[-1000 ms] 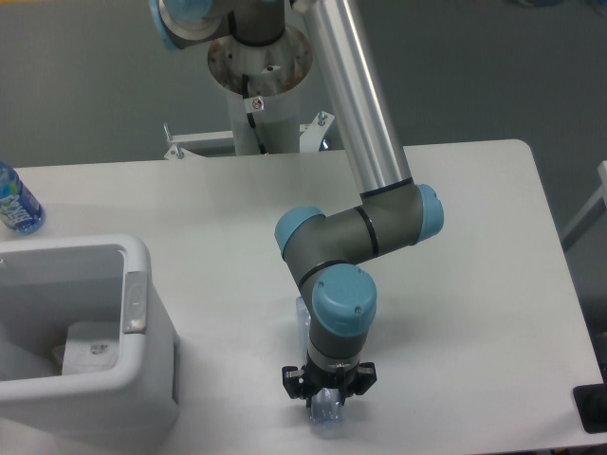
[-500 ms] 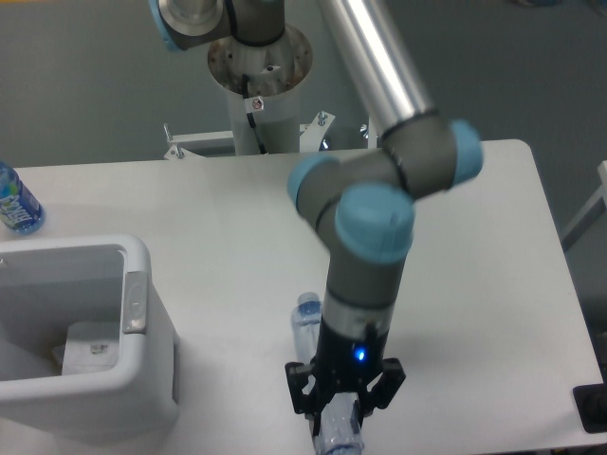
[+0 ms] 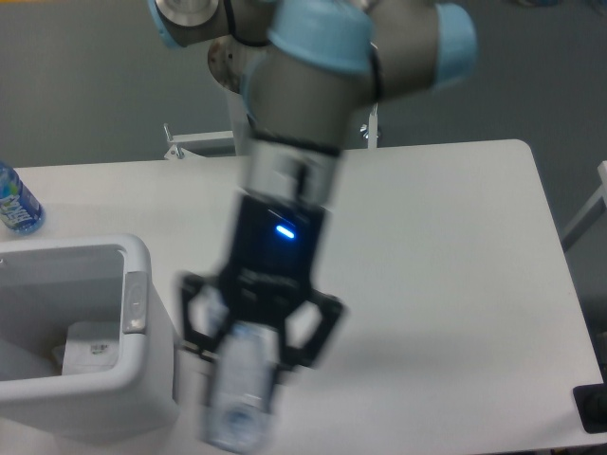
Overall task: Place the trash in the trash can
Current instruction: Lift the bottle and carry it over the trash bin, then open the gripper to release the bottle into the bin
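Note:
My gripper (image 3: 248, 365) is lifted high toward the camera and looks large and blurred. It is shut on the crinkled clear plastic bottle (image 3: 237, 393), which hangs lengthwise between the fingers, above the table just right of the trash can. The white trash can (image 3: 152, 327) stands at the left front of the table, its grey tab (image 3: 137, 301) facing the gripper. Inside it lies a whitish flat item (image 3: 90, 349).
An upright blue-labelled bottle (image 3: 15, 201) stands at the table's far left edge. The arm's base column (image 3: 261, 104) rises behind the table's back edge. A dark object (image 3: 593, 408) sits at the front right corner.
The gripper has risen from the table's front middle with the bottle and swung left toward the trash can. The bottle no longer lies on the table.

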Controlling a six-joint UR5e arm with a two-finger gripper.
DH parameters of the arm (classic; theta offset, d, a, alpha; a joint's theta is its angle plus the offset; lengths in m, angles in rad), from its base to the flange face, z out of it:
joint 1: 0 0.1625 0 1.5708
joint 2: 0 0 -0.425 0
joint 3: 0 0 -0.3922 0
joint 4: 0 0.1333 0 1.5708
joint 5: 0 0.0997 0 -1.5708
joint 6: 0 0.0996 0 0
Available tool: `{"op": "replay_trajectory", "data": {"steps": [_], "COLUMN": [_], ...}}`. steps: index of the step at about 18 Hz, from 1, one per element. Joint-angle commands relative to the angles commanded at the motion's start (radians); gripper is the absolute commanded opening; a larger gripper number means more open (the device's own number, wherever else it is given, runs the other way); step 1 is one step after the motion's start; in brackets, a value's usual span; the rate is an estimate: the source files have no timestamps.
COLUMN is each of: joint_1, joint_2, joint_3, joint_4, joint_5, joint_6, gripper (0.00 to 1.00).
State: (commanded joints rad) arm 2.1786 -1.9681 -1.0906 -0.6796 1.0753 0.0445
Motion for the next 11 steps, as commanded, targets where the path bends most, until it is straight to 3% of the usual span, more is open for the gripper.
{"op": "replay_trajectory", "data": {"steps": [6, 7, 9, 11], "joint_1": [-0.100, -0.105, -0.108, -0.108], "joint_2": [-0.021, -0.021, -0.014, 0.008], "joint_3": [-0.037, -0.046, -0.060, -0.083], "joint_4": [0.006, 0.006, 0.005, 0.005], "joint_5": [0.002, 0.002, 0.002, 0.003], "joint_6": [0.020, 0.029, 0.043, 0.040], "gripper": [0.57, 0.62, 1.00, 1.00]}}
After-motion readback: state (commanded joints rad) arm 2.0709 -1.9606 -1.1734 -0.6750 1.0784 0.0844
